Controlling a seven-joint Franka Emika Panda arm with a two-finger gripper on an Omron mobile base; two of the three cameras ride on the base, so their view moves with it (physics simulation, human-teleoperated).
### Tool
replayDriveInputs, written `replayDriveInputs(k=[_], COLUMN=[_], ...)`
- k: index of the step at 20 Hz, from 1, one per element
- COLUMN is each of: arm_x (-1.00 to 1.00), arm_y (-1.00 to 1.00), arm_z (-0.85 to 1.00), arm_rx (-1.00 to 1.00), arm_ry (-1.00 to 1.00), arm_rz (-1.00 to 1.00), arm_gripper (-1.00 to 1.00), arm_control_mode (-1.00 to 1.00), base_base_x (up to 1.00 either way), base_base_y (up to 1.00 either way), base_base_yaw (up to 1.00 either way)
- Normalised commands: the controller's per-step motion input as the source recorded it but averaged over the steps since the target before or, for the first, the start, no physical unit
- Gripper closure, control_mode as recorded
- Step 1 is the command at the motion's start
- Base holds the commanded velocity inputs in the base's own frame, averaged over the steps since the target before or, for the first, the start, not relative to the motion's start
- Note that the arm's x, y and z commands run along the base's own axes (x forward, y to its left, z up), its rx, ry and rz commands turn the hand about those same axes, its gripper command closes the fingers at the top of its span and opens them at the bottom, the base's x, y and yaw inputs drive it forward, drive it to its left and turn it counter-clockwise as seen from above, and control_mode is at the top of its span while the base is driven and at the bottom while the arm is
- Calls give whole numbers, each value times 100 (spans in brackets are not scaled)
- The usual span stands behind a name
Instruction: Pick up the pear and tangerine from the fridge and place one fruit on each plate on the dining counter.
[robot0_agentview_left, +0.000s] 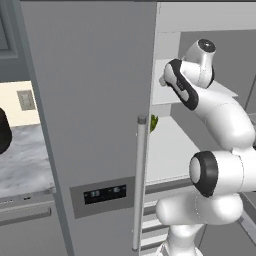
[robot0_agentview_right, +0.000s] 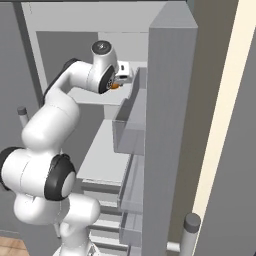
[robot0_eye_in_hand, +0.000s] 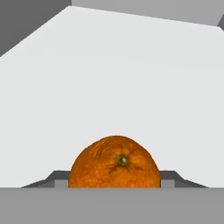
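Note:
The tangerine (robot0_eye_in_hand: 114, 162), bright orange with its stem scar facing the camera, sits on a white shelf (robot0_eye_in_hand: 113, 78) inside the fridge (robot0_agentview_left: 95, 100). My gripper (robot0_eye_in_hand: 114, 183) has a finger pressed against each side of the fruit, shut on it. In the right base view the arm reaches to the upper shelf, where my gripper (robot0_agentview_right: 120, 81) holds the tangerine (robot0_agentview_right: 115, 85), which shows as an orange speck at the hand. The pear, the plates and the dining counter are out of view.
The open fridge door (robot0_agentview_right: 170, 125) with its clear bins (robot0_agentview_right: 129, 127) stands close on the arm's right. A green lumpy vegetable (robot0_agentview_left: 153, 122) lies on a lower shelf. The shut left door carries a long bar handle (robot0_agentview_left: 140, 180). Drawers (robot0_agentview_right: 100, 220) sit below.

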Motion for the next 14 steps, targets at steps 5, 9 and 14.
replayDriveInputs(k=[5, 9, 14], arm_x=[-89, -100, -90], arm_y=[0, 0, 0], arm_z=[0, 8, 43], arm_rx=[3, 7, 7], arm_ry=[-9, -9, 0], arm_rz=[0, 0, -1], arm_gripper=[100, 100, 100], arm_control_mode=[-100, -100, -100], base_base_x=[0, 0, 0], base_base_y=[0, 0, 0], base_base_yaw=[0, 0, 0])
